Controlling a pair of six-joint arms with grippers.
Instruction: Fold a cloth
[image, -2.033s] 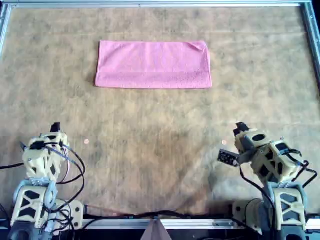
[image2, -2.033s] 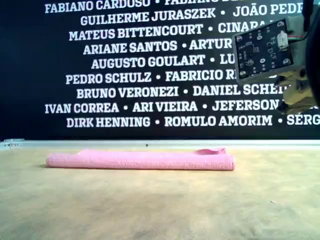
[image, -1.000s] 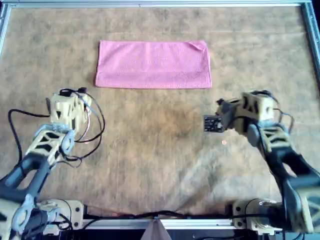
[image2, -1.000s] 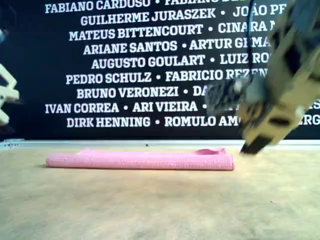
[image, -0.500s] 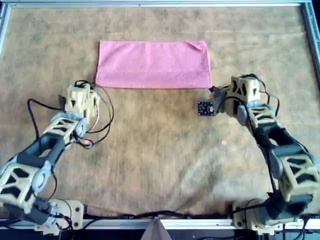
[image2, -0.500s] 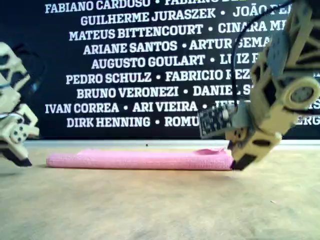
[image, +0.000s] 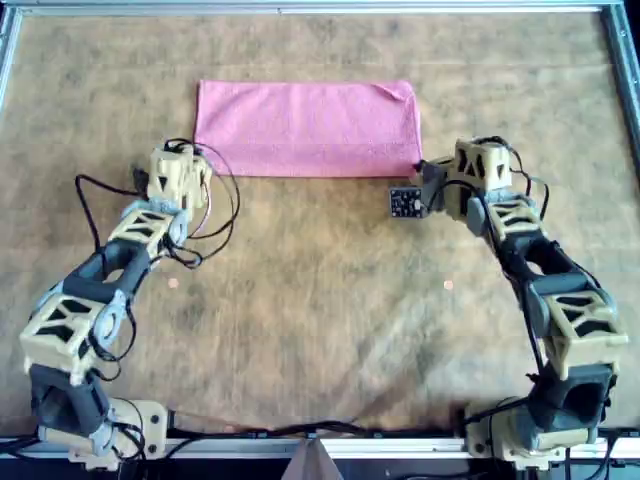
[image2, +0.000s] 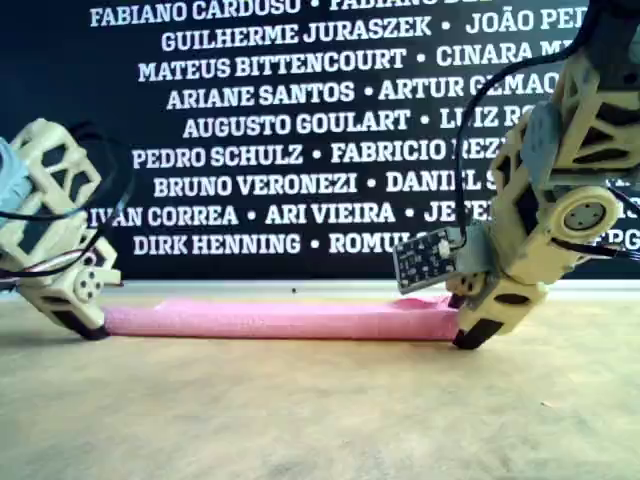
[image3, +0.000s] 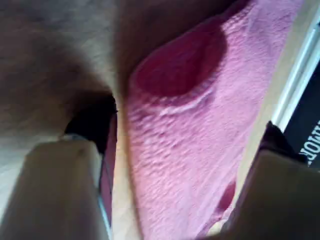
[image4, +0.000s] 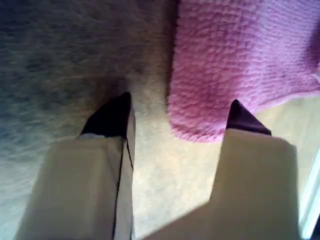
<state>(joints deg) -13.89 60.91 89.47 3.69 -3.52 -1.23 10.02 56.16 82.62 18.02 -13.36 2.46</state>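
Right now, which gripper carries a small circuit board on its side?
The right gripper, at the cloth's corner on the overhead view's right; the left gripper has none.

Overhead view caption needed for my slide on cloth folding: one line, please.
Both grippers, left and right, open at the near corners of a folded pink cloth on a brown table.

wall (image2: 60, 100): black, white printed names | table (image: 320, 330): tan felt-like mat | metal rail (image: 300, 8): far edge
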